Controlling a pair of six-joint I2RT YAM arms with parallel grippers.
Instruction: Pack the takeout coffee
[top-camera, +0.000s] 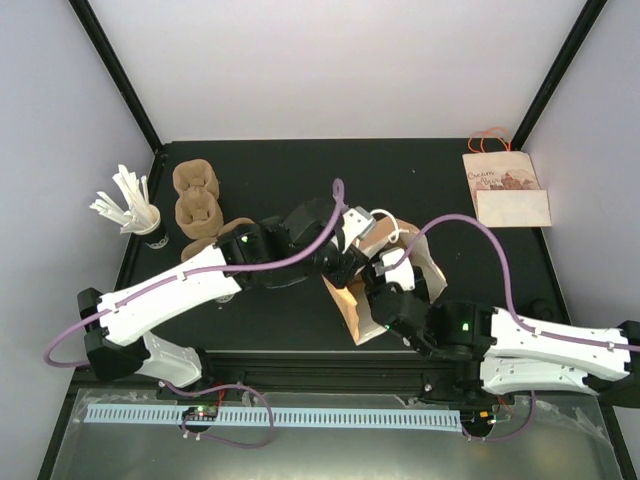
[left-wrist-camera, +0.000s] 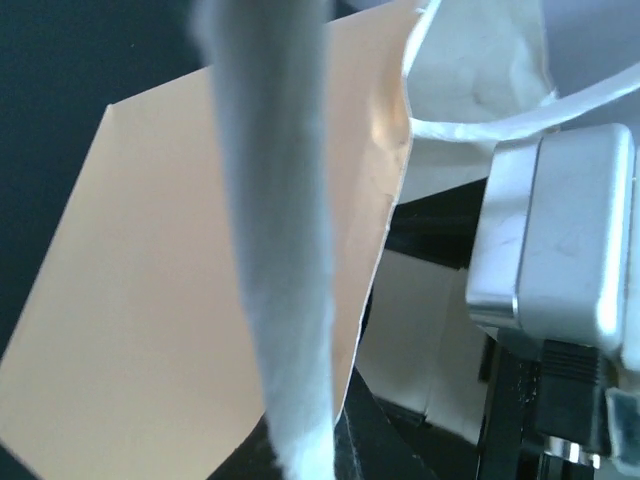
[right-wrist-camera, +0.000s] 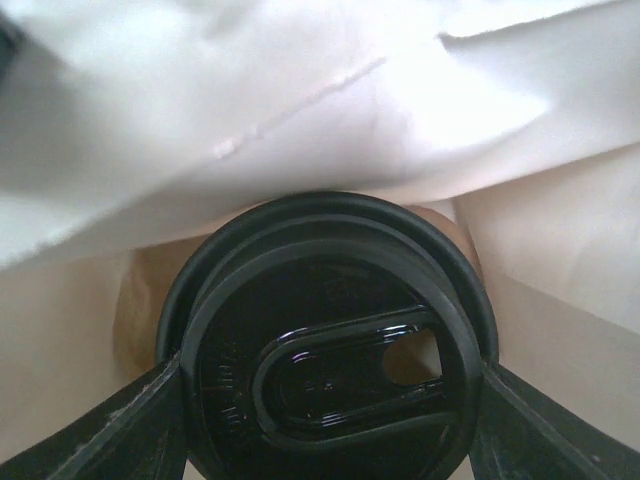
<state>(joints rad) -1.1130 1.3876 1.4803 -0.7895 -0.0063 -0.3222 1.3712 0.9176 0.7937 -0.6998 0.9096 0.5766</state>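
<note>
- Top view: my left claw (top-camera: 343, 264) is clenched, apparently on the rim of the open bag (top-camera: 352, 312). My right claw (top-camera: 386, 282) reaches into its mouth. Counted: one open bag, one flat bag (top-camera: 507, 190), three trays (top-camera: 197, 195) (they overlap, so the count is unsure), one pot of stirrers (top-camera: 135, 212).
- Left wrist: the brown bag wall stands raised, but the pinch itself is blurred.
- Right wrist: my right claw grasps one black-lidded cup (right-wrist-camera: 325, 330), already inside the bag. Judged: insertion is nearly done, while release and withdrawal remain.
</note>
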